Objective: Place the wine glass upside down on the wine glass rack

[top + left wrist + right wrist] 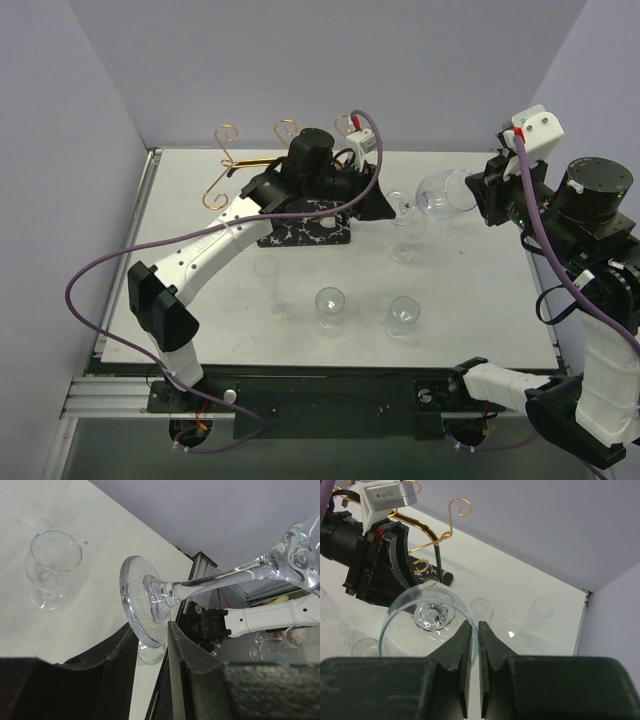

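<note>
The wine glass (445, 192) hangs level above the table, bowl to the right and foot to the left. My right gripper (478, 195) is shut on the bowl's rim, seen in the right wrist view (475, 627) with the rim (427, 617) pinched between the fingers. My left gripper (385, 205) is open, its fingers on either side of the lower edge of the glass's foot (142, 602). The copper-gold wine glass rack (285, 150) stands on its black veined base (305, 232) behind my left arm, and shows in the right wrist view (437, 542).
Several small clear glasses stand on the table: two near the front (330, 305) (404, 315), one left of centre (266, 266), one under the held glass (403, 245). One shows in the left wrist view (52, 565). The walls are close at the back and sides.
</note>
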Controlling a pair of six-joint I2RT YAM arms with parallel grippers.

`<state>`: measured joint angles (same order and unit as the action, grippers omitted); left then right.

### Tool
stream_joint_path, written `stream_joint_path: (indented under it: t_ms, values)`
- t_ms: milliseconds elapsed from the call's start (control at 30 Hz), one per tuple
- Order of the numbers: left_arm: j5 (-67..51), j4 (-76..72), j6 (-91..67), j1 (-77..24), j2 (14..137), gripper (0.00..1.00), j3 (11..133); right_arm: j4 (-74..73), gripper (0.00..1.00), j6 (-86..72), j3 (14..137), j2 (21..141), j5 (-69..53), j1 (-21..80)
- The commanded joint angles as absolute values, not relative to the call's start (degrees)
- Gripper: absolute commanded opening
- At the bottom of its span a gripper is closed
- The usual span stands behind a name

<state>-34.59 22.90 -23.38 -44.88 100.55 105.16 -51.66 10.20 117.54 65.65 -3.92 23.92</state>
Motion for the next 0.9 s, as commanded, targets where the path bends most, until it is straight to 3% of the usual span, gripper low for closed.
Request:
stream_joint_path:
  t_ms: [0, 200, 333, 533, 867]
  values:
    - [-35.16, 20.30, -23.55, -45.61, 101.25, 0.38, 107.14, -45.70, 0.00, 8.61, 117.16, 64.51, -5.01, 23.47]
    - [-34.72, 20.30, -23.47, -45.97, 101.51, 0.22, 107.23, -45.53, 0.00, 8.17, 116.54, 64.42, -5.62, 23.12]
    - [-34.54, 20.83, -23.64, -46.05, 102.13, 0.00, 108.19, -45.53, 0.00, 7.73, 114.97, 63.90, -7.82, 22.68]
    - [-33.58, 21.97, -23.64, -45.18, 101.95, 0.00, 109.86, -45.44, 0.00, 8.26, 109.96, 61.88, -11.16, 22.41]
    - [-33.14, 22.41, -24.79, -42.71, 100.46, 0.00, 110.48, -43.77, 0.20, 7.47, 103.28, 58.62, -19.59, 20.83]
